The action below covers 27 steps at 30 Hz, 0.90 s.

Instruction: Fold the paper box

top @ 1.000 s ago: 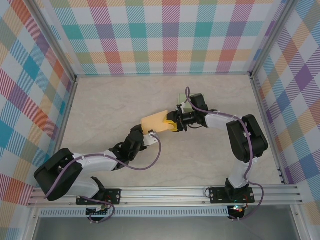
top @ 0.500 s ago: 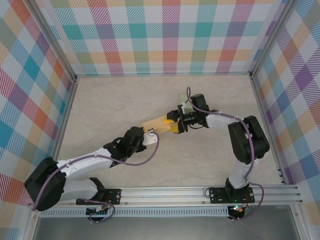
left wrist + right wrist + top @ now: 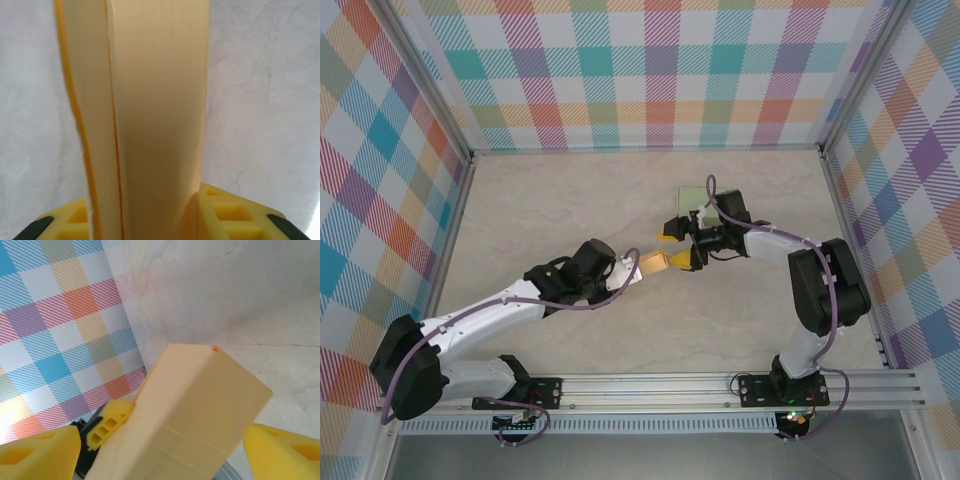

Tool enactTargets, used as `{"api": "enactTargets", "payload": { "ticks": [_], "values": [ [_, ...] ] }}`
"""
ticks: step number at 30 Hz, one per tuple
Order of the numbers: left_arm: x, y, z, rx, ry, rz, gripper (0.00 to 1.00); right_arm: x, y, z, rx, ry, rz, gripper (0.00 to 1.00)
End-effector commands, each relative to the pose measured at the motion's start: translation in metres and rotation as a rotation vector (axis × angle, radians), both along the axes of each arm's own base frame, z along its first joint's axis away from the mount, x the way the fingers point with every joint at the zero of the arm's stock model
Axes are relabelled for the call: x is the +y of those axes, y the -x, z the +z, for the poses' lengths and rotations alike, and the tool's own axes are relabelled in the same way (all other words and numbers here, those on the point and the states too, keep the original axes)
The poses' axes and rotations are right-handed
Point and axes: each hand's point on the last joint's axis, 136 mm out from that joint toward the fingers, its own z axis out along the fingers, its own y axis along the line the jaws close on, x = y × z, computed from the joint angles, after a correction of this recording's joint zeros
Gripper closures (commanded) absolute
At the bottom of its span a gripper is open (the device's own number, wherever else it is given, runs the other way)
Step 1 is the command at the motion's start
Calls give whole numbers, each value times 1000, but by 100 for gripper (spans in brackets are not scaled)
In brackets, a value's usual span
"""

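Left fingers [image 3: 235,216] grip paper box [image 3: 150,100], base hidden.

My pale marbled table [image 3: 540,200] lies under even light, closed in on three sides by pastel plaid walls [image 3: 660,70], a ribbed silver aluminium rail [image 3: 650,385] along its near edge.

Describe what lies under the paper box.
The left gripper holds the paper box above the table, whose pale marbled surface is visible all around it. The box itself covers the patch directly beneath it, but it does not touch the table.
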Motion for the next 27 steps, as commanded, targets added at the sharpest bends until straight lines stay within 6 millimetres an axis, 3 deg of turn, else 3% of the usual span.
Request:
{"api": "enactTargets", "payload": {
  "ticks": [1, 8, 13, 17, 23, 27],
  "values": [
    [2, 16, -9, 163, -9, -2, 75, -18, -2, 5, -55, 47, -32, 12],
    [-5, 17, -18, 327, -12, -31, 74, -52, -5, 12, -238, 236, -77, 16],
    [-8, 2, -23, 422, -9, -47, 72, -54, 2, 37, -442, 227, -23, 25],
    [-9, -12, -27, 449, -18, -50, 57, -54, 10, 47, -565, 222, 32, 27],
    [-14, -31, -29, 439, -27, -69, 32, -63, 6, 41, -651, 325, 38, 31],
    [-18, -41, -20, 402, -32, -77, 31, -60, 5, 40, -694, 357, 61, 31]
  ]
}}
